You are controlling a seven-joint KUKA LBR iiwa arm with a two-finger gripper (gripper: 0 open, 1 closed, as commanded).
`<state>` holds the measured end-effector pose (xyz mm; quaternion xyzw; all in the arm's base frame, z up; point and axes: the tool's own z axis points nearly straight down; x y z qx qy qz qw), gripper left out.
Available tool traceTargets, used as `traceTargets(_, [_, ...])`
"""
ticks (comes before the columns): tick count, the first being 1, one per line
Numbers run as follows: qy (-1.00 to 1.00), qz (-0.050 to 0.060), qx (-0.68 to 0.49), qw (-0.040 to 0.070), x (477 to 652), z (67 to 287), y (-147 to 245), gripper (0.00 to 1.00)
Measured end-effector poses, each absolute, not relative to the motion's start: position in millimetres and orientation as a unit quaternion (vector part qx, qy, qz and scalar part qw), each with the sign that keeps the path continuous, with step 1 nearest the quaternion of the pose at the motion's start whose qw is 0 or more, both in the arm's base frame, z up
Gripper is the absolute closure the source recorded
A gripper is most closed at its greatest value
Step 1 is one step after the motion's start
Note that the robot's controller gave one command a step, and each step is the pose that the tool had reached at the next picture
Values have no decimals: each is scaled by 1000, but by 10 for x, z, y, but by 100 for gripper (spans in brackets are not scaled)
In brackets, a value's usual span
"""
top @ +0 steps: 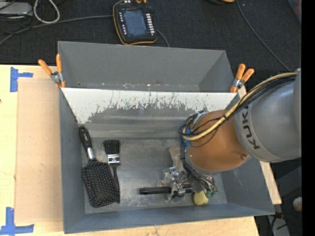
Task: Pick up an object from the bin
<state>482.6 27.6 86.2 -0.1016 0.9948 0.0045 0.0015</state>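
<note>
One black hairbrush [100,183], one small black brush [112,151], one black rod [153,191], one yellowish lump [200,198].

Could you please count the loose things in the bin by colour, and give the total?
Black: 3 (hairbrush, small brush, thin stick next to the gripper)
Yellowish: 1 (small lump)
Total: 4

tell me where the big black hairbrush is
The black hairbrush lies on the left of the bin floor in the camera view, beside the small black brush, apart from the gripper at the right.
</note>
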Motion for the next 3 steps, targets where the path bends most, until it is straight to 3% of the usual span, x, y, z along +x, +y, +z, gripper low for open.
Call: traceTargets(3, [995,5,-99,-3,4804,1616,283,100])
